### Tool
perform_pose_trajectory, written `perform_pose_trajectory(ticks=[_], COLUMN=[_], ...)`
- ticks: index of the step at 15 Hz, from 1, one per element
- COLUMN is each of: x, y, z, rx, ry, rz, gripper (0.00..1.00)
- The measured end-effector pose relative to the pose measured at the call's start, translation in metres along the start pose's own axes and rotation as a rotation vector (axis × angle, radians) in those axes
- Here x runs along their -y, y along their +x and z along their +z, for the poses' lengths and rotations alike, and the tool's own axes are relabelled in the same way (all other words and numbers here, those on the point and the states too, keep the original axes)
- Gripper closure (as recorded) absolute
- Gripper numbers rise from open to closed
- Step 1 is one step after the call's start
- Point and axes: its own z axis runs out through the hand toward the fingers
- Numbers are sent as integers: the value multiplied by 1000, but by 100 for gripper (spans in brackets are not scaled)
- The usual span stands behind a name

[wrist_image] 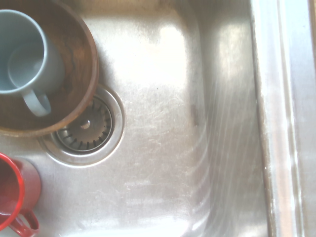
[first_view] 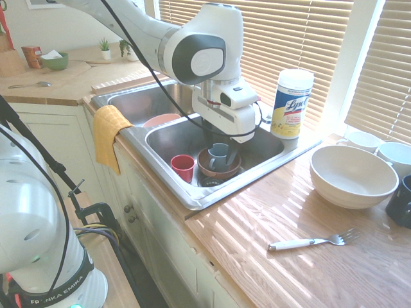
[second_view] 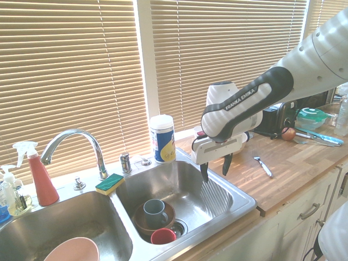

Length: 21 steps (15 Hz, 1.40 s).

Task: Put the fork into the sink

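While the fork (first_view: pixel 313 242) lies untouched on the surface (first_view: pixel 270 218), the tool (second_view: pixel 216 166) hangs over the sink (second_view: pixel 239 204), fingers apart and empty, so reaching the fork likely comes next.

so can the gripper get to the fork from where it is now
Probably yes. The fork lies alone on open counter, nothing on it; the open gripper hangs over the sink and holds nothing.

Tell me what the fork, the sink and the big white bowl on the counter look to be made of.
Fork: glossy white handle, probably plastic or ceramic; silver tines that glint, so likely metal. Sink: stainless steel by its look, a brushed grey surface with bright reflections and fine scratches in the wrist view. Big white bowl: smooth, thick-walled and softly shiny, likely glazed ceramic, though plastic cannot be ruled out.
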Motion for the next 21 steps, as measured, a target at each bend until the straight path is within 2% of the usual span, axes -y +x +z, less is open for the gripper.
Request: perform_pose_trajectory(ticks=[3,6,11,16,21], x=[0,-12,-102,-170,-186], y=[1,19,78,116,142], z=[-1,-21,-52,-26,17], rx=[0,4,-1,-12,-37], ry=[0,5,34,-14,-47], rz=[2,35,118,167,205], gripper=[0,0,0,0,0])
